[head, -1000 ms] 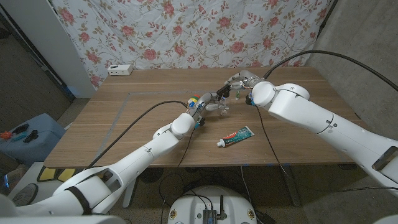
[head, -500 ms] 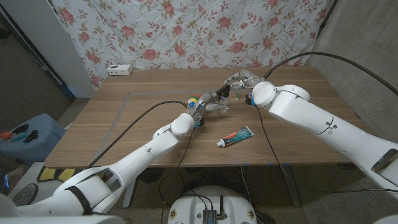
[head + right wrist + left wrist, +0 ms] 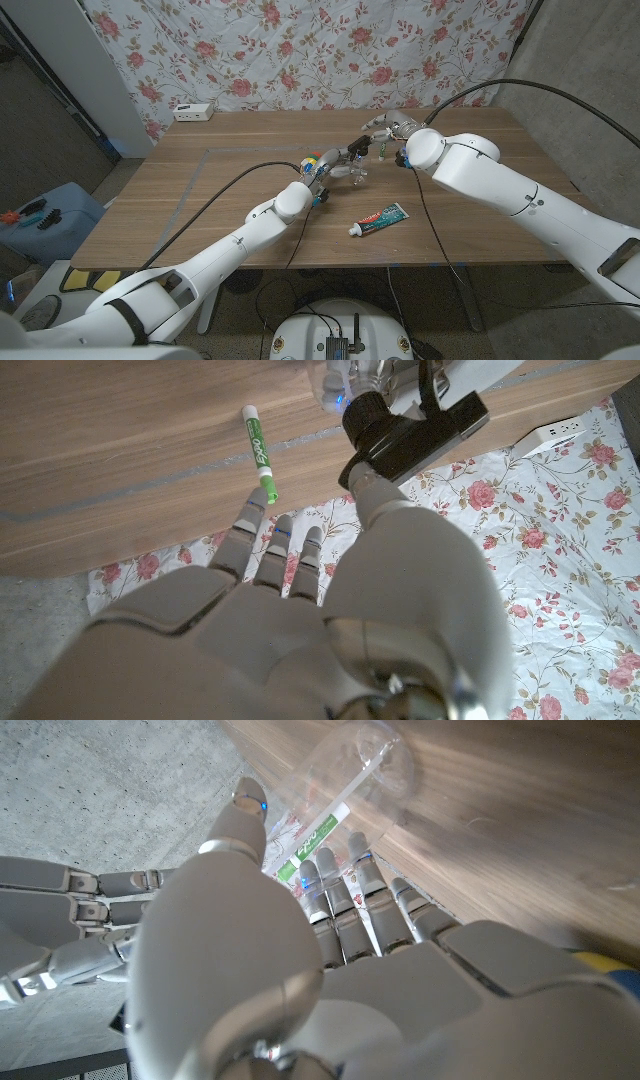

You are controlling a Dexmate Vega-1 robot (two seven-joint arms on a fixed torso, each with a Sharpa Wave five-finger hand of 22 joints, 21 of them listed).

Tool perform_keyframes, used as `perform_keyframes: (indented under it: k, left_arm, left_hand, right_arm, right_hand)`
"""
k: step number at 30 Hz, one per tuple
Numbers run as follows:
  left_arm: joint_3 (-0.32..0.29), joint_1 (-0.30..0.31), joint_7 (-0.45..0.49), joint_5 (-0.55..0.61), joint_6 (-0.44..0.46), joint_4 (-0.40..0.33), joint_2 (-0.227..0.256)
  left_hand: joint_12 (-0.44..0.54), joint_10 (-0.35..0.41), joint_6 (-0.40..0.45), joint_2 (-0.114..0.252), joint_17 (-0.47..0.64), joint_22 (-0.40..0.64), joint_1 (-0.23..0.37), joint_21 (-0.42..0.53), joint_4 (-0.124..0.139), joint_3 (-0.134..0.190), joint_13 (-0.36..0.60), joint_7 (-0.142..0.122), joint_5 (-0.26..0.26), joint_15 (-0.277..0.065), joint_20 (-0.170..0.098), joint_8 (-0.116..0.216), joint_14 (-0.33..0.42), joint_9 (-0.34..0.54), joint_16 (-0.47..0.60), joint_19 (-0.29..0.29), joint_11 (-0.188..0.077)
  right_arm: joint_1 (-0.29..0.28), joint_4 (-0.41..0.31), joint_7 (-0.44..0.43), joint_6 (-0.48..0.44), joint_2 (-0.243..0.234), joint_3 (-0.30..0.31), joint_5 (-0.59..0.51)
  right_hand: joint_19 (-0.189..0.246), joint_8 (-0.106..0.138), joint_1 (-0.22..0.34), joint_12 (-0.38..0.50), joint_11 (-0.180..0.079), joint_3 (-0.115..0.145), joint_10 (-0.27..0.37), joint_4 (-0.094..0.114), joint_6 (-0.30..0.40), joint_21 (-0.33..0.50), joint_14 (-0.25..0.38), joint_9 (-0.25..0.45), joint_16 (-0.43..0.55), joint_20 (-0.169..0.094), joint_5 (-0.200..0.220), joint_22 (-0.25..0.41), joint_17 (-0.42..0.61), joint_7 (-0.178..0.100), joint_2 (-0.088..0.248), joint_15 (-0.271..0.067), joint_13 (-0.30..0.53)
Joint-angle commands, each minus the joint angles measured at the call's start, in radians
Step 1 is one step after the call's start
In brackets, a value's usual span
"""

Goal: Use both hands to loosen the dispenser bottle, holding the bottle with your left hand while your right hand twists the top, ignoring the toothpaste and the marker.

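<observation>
Right robot hand (image 3: pixel 385 127) slightly shifted, seemingly atop left-held clear dispenser bottle (image 3: pixel 335 795).

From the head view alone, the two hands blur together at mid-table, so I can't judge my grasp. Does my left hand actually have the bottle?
Observer: Yes. In the left wrist view the left hand holds the clear dispenser bottle between its thumb and its fingers.
Operator: Is the right hand on the top yet?
Observer: Not that I can see. The right wrist view shows the right hand with its fingers straight and apart, and nothing between them.
Operator: Is anything lying near it?
Observer: The green marker stands upright on the table, beyond the right hand's fingertips.
</observation>
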Motion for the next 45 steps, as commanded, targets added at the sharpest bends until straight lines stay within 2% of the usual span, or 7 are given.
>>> perform_keyframes:
  k: [1,9,13,27,31,37,45]
  left_arm:
    - [-0.001,-0.004,-0.004,0.000,-0.002,0.003,0.002]
    - [-0.001,-0.004,-0.003,0.000,0.003,0.001,0.001]
    - [-0.001,-0.004,-0.004,-0.002,0.003,0.004,0.000]
    - [0.002,-0.007,0.005,0.000,0.018,0.007,-0.009]
    - [0.004,-0.009,0.007,0.001,0.017,0.010,-0.012]
    - [0.006,-0.011,0.007,0.002,0.017,0.011,-0.014]
    - [0.009,-0.015,0.006,0.005,0.019,0.014,-0.016]
  left_hand:
    - [0.007,0.082,0.065,0.134,0.002,0.000,-0.094,-0.002,0.060,0.070,0.146,-0.025,0.007,-0.100,-0.028,0.006,0.017,0.001,0.003,0.000,-0.065]
    - [0.007,0.082,0.065,0.133,0.002,0.000,-0.094,-0.002,0.059,0.071,0.146,-0.026,0.006,-0.101,-0.028,0.005,0.018,0.001,0.004,0.000,-0.065]
    - [0.007,0.083,0.065,0.134,0.002,0.000,-0.096,-0.002,0.060,0.071,0.146,-0.025,0.006,-0.101,-0.027,0.005,0.020,0.001,0.004,0.000,-0.064]
    - [0.007,0.084,0.068,0.133,0.001,0.000,-0.097,-0.002,0.059,0.072,0.146,-0.026,0.006,-0.101,-0.027,0.005,0.019,0.001,0.003,0.000,-0.064]
    - [0.006,0.082,0.067,0.134,0.002,0.000,-0.096,-0.002,0.059,0.072,0.146,-0.025,0.006,-0.100,-0.026,0.004,0.019,0.001,0.003,-0.001,-0.064]
    - [0.006,0.082,0.066,0.134,0.003,0.000,-0.096,-0.002,0.058,0.072,0.146,-0.026,0.005,-0.100,-0.026,0.003,0.018,0.001,0.004,-0.001,-0.064]
    - [0.006,0.083,0.066,0.134,0.002,0.000,-0.097,-0.002,0.058,0.072,0.146,-0.026,0.005,-0.099,-0.026,0.003,0.019,0.001,0.003,0.000,-0.064]
  right_arm:
    - [-0.017,-0.037,-0.017,-0.042,0.000,0.034,0.015]
    - [-0.028,-0.059,-0.043,-0.061,-0.003,0.044,0.021]
    - [-0.045,-0.071,-0.060,-0.071,-0.001,0.059,0.027]
    - [-0.052,-0.087,-0.114,-0.096,0.001,0.029,0.001]
    - [-0.050,-0.085,-0.117,-0.100,0.003,0.021,-0.002]
    - [-0.028,-0.083,-0.118,-0.141,0.011,-0.004,-0.005]
    - [-0.010,-0.080,-0.119,-0.163,0.015,-0.033,-0.008]
  right_hand:
    - [0.002,-0.013,-0.059,0.005,0.029,-0.029,0.005,0.026,-0.033,0.003,-0.003,0.002,0.008,0.010,-0.002,0.002,0.005,0.005,-0.003,0.016,0.006]
    - [0.010,-0.012,-0.154,0.005,0.055,-0.078,0.002,0.057,-0.059,0.004,-0.002,0.005,0.007,0.026,-0.003,0.002,0.004,0.096,-0.018,0.035,0.006]
    - [0.014,-0.006,-0.210,0.006,0.062,-0.101,0.005,0.080,-0.056,0.004,-0.001,0.007,0.007,0.030,-0.005,0.003,0.005,0.121,-0.021,0.042,0.006]
    - [0.045,0.020,-0.417,0.014,0.091,-0.182,0.035,0.165,-0.002,0.008,0.029,0.013,0.013,0.039,-0.005,0.003,0.007,0.180,-0.032,0.056,0.007]
    - [0.064,0.025,-0.482,0.017,0.102,-0.208,0.049,0.191,0.018,0.011,0.042,0.013,0.015,0.012,-0.004,0.003,0.008,0.201,-0.041,0.057,0.007]
    - [0.073,0.033,-0.535,0.020,0.115,-0.229,0.065,0.212,0.051,0.010,0.051,0.011,0.015,-0.005,-0.001,0.003,0.008,0.218,-0.048,0.054,0.006]
    - [0.081,0.041,-0.588,0.020,0.116,-0.246,0.074,0.236,0.086,0.009,0.056,0.008,0.015,-0.009,0.004,0.003,0.009,0.224,-0.045,0.053,0.006]
